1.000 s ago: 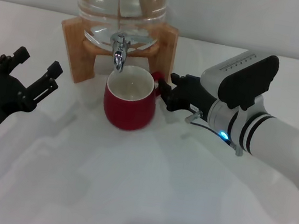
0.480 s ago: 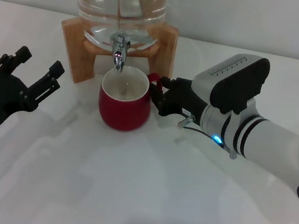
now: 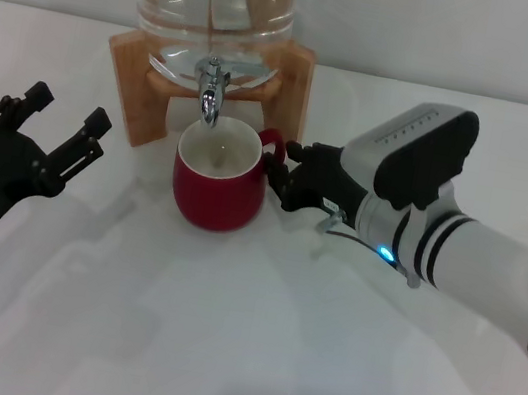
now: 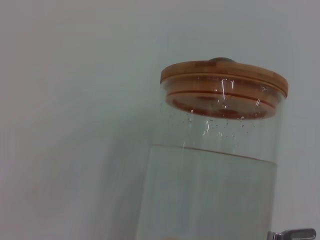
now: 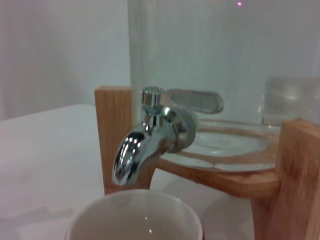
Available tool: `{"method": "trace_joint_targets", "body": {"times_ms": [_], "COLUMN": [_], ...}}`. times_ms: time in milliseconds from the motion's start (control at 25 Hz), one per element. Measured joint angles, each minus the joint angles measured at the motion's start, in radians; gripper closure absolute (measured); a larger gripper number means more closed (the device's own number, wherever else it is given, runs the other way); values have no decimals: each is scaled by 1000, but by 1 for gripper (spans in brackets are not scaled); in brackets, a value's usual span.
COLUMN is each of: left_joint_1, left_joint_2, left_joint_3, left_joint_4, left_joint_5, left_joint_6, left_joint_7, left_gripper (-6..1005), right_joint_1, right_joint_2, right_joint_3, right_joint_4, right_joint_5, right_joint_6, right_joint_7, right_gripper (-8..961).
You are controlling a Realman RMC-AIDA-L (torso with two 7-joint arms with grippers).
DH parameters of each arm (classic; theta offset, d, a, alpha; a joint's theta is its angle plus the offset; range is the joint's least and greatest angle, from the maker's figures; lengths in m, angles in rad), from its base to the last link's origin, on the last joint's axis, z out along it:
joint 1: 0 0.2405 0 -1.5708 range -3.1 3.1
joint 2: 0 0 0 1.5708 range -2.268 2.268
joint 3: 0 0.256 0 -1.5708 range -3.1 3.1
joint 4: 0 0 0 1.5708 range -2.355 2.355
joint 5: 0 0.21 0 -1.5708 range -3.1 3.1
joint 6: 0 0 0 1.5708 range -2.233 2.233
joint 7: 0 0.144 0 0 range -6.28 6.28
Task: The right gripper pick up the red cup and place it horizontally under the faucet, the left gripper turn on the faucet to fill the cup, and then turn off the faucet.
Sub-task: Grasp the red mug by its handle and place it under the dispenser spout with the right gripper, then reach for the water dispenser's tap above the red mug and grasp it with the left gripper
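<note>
Under the faucet [image 3: 209, 93] red cup [image 3: 219, 173] upright, right claw [image 3: 283, 172] gripping its handle, left claw [image 3: 51, 126] spread wide, well apart.

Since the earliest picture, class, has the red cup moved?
Yes. The red cup has shifted toward the robot's left and slightly away from the wooden stand, ending more squarely under the faucet.

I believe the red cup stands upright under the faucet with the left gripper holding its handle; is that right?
Not quite: the right gripper is at the handle, as the head view shows. The left gripper hangs apart, jaws open. The red cup does stand upright under the faucet.
</note>
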Motion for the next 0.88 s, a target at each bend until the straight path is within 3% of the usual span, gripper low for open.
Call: {"method": "trace_joint_targets", "body": {"times_ms": [560, 880], "left_joint_1": [-7, -8], "left_joint_2": [5, 4], "left_joint_3": [-6, -33], "left_joint_4": [-1, -2], "left_joint_5": [0, 0], "left_joint_6": [5, 5], "left_joint_7": [17, 42], "left_gripper": [141, 142], "right_joint_1": [-88, -189], "right_joint_2": [-14, -19], "right_joint_3": [34, 137], "right_joint_4": [4, 9], "right_joint_5": [-30, -48], "right_joint_6": [-98, -153], "right_joint_7": [-3, -99], "right_gripper": [655, 632]}}
